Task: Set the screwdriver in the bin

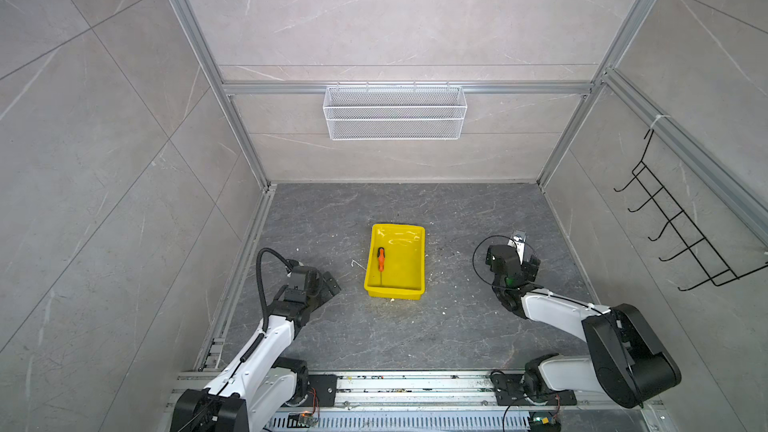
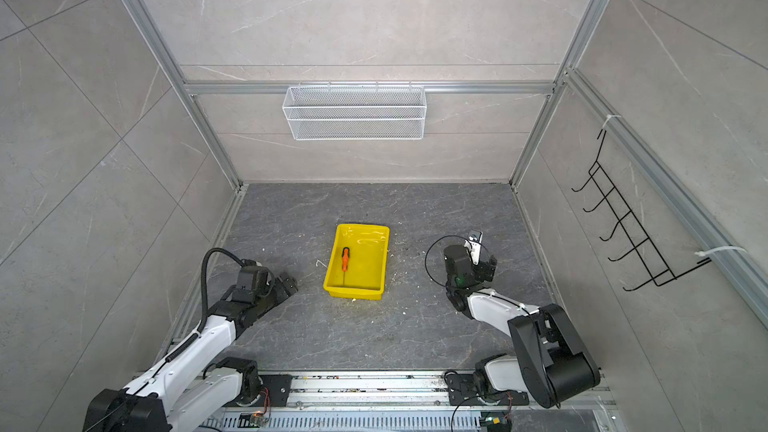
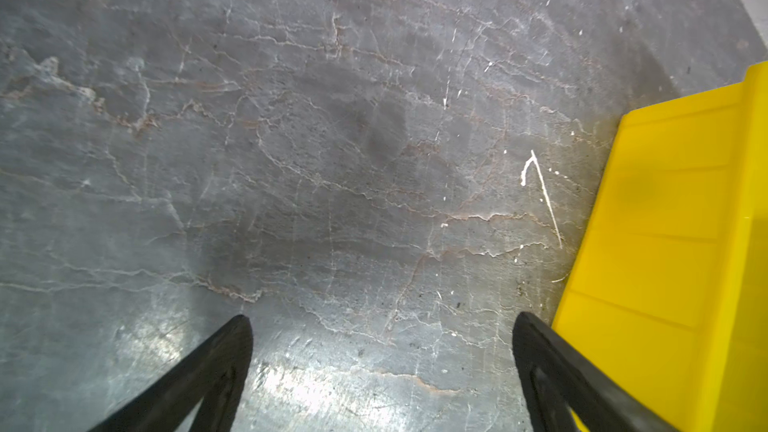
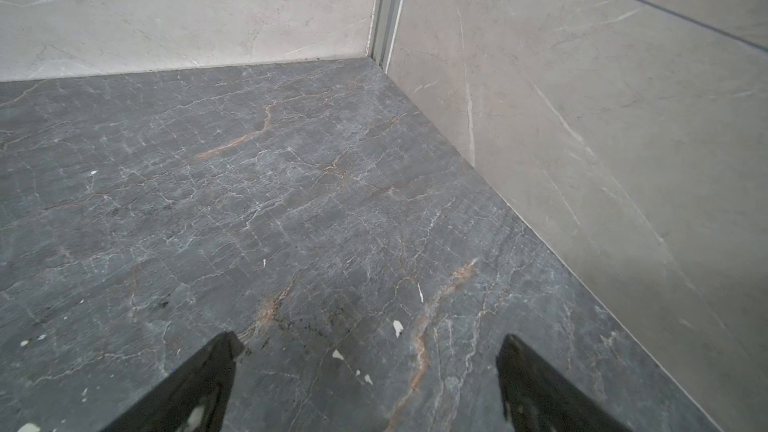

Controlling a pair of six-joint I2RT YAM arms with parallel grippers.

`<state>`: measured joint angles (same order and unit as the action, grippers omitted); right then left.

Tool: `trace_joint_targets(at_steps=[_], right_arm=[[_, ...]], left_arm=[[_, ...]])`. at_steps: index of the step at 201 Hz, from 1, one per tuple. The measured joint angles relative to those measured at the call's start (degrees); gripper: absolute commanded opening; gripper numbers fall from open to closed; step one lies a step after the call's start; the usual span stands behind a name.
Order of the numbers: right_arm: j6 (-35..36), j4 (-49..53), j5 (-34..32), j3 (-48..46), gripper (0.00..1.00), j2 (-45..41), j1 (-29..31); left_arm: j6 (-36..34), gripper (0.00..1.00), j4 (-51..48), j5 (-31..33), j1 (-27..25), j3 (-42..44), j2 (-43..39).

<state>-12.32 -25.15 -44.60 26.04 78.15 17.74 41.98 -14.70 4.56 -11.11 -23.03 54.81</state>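
The screwdriver (image 1: 380,258) (image 2: 345,258), orange-handled with a thin dark shaft, lies inside the yellow bin (image 1: 397,228) (image 2: 361,227), along its left wall. The bin stands mid-floor in both top views. My left gripper (image 1: 331,284) (image 3: 380,322) rests low just left of the bin, open and holding nothing; the bin's yellow outer wall (image 3: 665,222) fills one side of the left wrist view. My right gripper (image 1: 533,263) (image 4: 370,340) is well right of the bin, open and holding nothing, facing the back right corner of the floor.
A white wire mesh basket (image 1: 395,112) hangs on the back wall. A black wire hook rack (image 1: 681,222) hangs on the right wall. Small white flecks (image 4: 398,327) are scattered over the dark stone floor. Tiled walls enclose three sides.
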Motion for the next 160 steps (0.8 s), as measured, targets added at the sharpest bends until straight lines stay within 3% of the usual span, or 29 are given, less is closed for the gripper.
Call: trace_joint_targets(at_steps=[35,56,118,160], right_arm=[[6.9,-12.5,6.7,-2.4,1.00,3.4,-2.2],[9.2,-14.4,11.5,-2.5,1.00,6.2,-4.0],[9.8,-18.5,26.0,-3.0,0.99,6.8,-10.1],[10.4,-23.1,30.7,-5.8,1.00,8.7,-10.3]], left_arm=[[0.0,1.00,-0.1,0.1,0.0,-0.3,0.3],[0.0,1.00,-0.1,0.5,0.0,-0.3,0.3],[0.0,1.00,0.0,1.6,0.0,-0.3,0.3],[0.0,1.00,-0.2,3.0,0.0,-0.3,0.4]])
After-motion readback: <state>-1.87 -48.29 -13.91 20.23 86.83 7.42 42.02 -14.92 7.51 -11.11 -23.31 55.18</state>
